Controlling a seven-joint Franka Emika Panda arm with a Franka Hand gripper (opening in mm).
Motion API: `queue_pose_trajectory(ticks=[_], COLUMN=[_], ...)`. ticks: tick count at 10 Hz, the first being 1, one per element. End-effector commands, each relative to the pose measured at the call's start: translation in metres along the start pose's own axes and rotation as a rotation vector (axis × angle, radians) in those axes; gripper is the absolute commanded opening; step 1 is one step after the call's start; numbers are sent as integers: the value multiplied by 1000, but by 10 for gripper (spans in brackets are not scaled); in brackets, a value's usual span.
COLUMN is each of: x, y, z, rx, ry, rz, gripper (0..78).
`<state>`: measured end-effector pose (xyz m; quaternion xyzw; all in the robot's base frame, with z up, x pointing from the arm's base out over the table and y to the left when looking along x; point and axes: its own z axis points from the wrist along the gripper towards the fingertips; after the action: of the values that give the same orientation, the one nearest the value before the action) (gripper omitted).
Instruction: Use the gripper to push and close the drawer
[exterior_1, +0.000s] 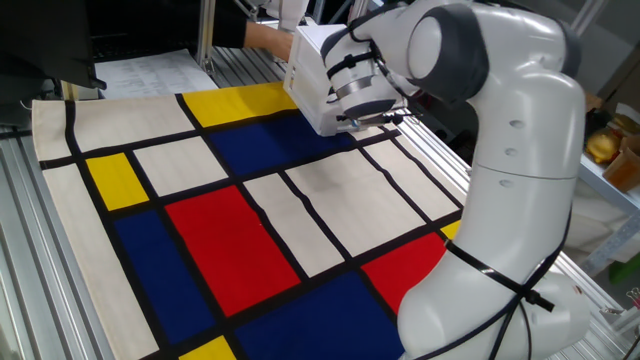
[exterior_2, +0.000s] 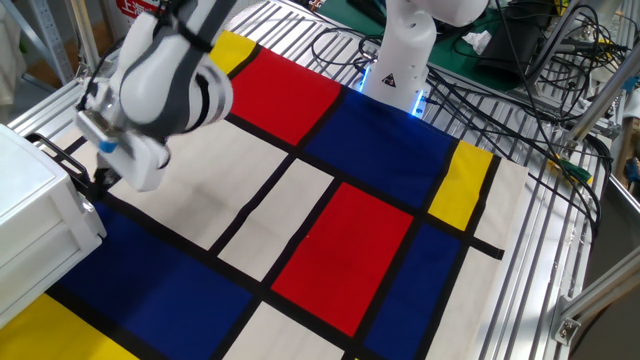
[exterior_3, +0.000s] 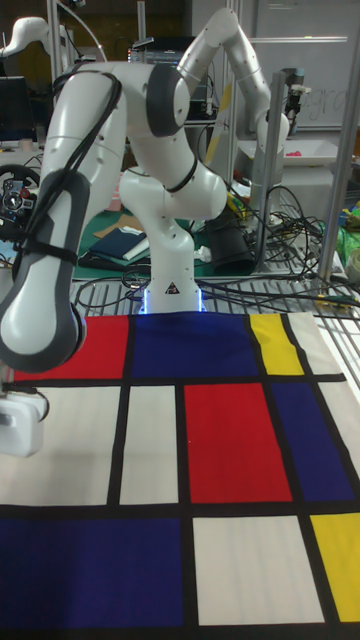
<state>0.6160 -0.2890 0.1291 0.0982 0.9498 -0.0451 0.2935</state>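
Colour-block cloth covers the table (exterior_2: 330, 230); the white cabinet sits at its edge, drawer (exterior_2: 45, 215) near flush. End effector (exterior_2: 103, 178) touches its front, fingers shut. Drawer is light and rigid: push squarely beside the handle, or the cabinet may slide.

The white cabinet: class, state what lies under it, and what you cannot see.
The white cabinet stands on the colour-block mat, over blue and yellow panels. The gripper is at its front edge. The mat directly beneath it and the drawer's inside are hidden.
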Motion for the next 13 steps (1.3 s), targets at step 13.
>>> queue_pose_trajectory(ticks=[13], x=[-18], y=[-12], z=[29], rx=[10], ry=[11], rz=[0], gripper=[0])
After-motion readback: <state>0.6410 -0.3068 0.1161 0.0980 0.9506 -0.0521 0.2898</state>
